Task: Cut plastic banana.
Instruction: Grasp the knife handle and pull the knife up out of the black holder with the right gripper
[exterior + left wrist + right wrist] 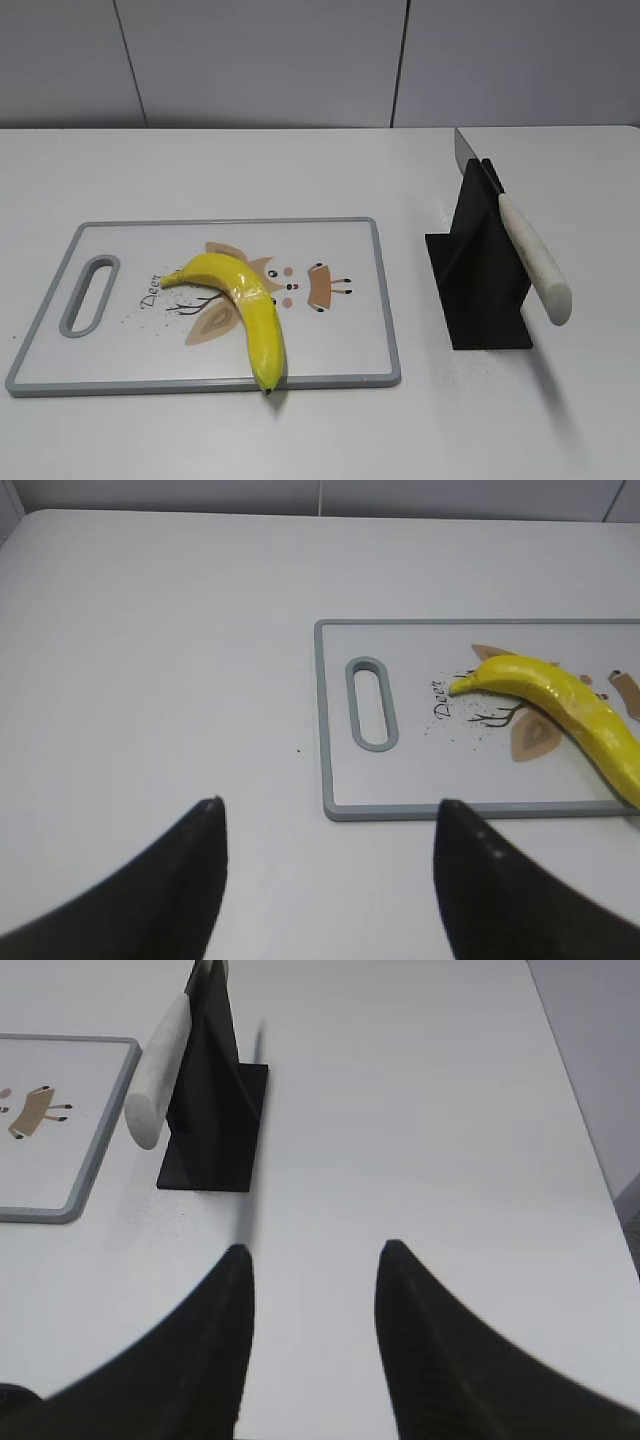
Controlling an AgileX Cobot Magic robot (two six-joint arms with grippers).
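Note:
The plastic banana (245, 310) lies whole on the grey-rimmed cutting board (330, 365), its dark tip at the board's front edge. It also shows in the left wrist view (570, 715). A knife with a white handle (535, 260) rests in a black stand (485, 265) to the right of the board; both show in the right wrist view, handle (158, 1075) and stand (212, 1100). My left gripper (325, 805) is open and empty, over bare table left of the board. My right gripper (315, 1250) is open and empty, over the table right of the stand. Neither gripper shows in the exterior view.
The cutting board (330, 780) has a handle slot (371, 702) at its left end and a printed deer picture. The white table ends at a grey wall (300, 60) behind. The table's right edge (590, 1140) runs close to the right gripper.

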